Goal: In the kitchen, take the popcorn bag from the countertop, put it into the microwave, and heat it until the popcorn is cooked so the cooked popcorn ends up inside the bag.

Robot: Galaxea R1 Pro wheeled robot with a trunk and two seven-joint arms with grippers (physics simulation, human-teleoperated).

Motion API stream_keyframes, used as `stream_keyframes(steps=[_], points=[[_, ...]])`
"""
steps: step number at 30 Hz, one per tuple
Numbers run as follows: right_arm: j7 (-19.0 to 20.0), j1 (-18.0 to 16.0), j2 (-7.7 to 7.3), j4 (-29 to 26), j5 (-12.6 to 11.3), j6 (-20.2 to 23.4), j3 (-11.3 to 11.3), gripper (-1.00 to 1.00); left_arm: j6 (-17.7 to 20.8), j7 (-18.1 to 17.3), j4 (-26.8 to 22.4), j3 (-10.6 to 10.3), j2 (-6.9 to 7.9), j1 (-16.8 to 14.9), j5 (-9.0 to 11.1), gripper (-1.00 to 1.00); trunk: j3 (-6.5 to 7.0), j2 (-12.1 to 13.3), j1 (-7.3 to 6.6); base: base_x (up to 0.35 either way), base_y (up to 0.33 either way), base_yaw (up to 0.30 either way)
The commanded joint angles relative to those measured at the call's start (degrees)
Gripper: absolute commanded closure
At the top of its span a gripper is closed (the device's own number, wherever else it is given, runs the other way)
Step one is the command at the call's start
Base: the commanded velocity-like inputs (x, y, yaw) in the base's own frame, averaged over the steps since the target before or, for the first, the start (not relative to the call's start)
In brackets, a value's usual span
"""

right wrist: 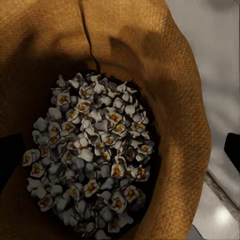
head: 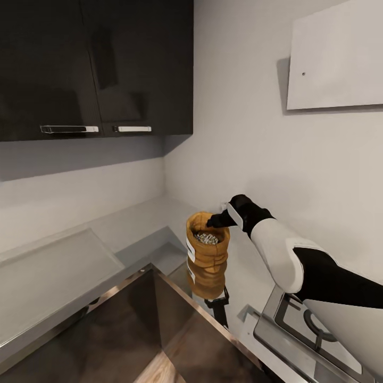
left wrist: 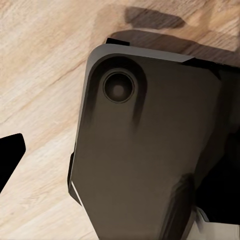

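The popcorn bag, a tan wrinkled sack with a white label, stands upright on the grey countertop near its shiny inner corner, mirrored in the surface below it. Its mouth is open and holds the popcorn, seen close as white-yellow bits inside the sack. My right gripper hovers just above the rim's far-right side, open, with one black fingertip outside the sack wall. One left fingertip shows black over the wooden floor, with the jaws apart and nothing between them. The microwave is out of view.
Dark glossy wall cabinets hang above the counter. A stove top lies at the lower right beside my right arm. A raised grey slab sits left, over dark cabinet fronts. My own dark base stands over the floor.
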Motion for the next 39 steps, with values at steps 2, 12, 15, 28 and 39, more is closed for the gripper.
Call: stream_keyframes(steps=[2, 12, 15, 28, 39], points=[[0.38, -0.02, 0.03, -0.11, 0.63, -0.32, -0.31, -1.0, -0.13, 0.04, -0.01, 0.16, -0.09, -0.02, 0.2, -1.0, -0.07, -0.05, 0.0, 0.0, 0.0, 0.0], [-0.44, -0.02, 0.03, -0.11, 0.7, -1.49, -0.31, -1.0, -0.13, 0.04, -0.01, 0.19, -0.11, -0.01, 0.2, -1.0, -0.07, -0.05, 0.0, 0.0, 0.0, 0.0], [-1.56, -0.02, 0.03, -0.11, 0.71, -2.8, -0.31, -1.0, -0.07, 0.04, -0.01, 0.16, -0.12, -0.01, 0.2, -1.0, -0.07, -0.05, 0.0, 0.0, 0.0, 0.0], [-2.02, -0.06, 0.03, -0.11, 0.63, -3.32, -0.22, -1.0, -0.3, 0.04, -0.01, 0.19, -0.12, -0.02, 0.12, -1.0, -0.07, -0.05, 0.0, -0.082, 0.0, 0.0], [-4.81, 2.2, -0.21, 0.15, 0.54, -6.88, -0.26, -1.0, -0.3, 0.04, -0.01, 0.18, -0.12, -0.02, 0.12, -1.0, -0.07, -0.05, 0.0, -0.001, 0.0, 0.0]])
